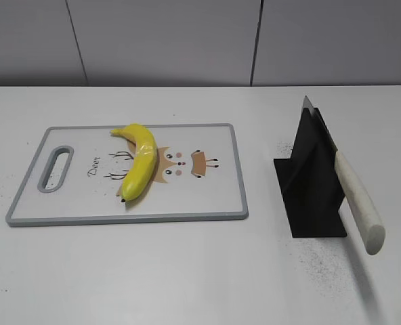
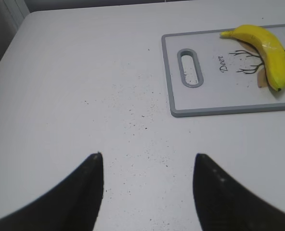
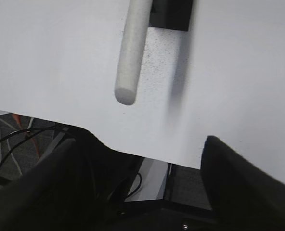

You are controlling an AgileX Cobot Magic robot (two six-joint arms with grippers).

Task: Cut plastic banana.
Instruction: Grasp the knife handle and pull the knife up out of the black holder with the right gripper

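The curved glossy yellow plastic banana (image 1: pixel 139 170) lay whole at centre-left of the frame on the white grey-rimmed cutting board (image 1: pixel 214 132); at right, a pale-handled knife (image 1: pixel 358 201) leaned in a black stand (image 1: pixel 309 183); the left gripper (image 2: pixel 147 166) hung spread wide over bare white table (image 2: pixel 75 72), empty; the right gripper (image 3: pixel 137 154) likewise gaped, empty, below the knife handle

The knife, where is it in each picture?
Exterior view: knife at right, slanted in the black stand.
Left wrist view: not in it.
Right wrist view: its pale handle at top centre.
Shared landmark: the black stand, seen in both knife views.
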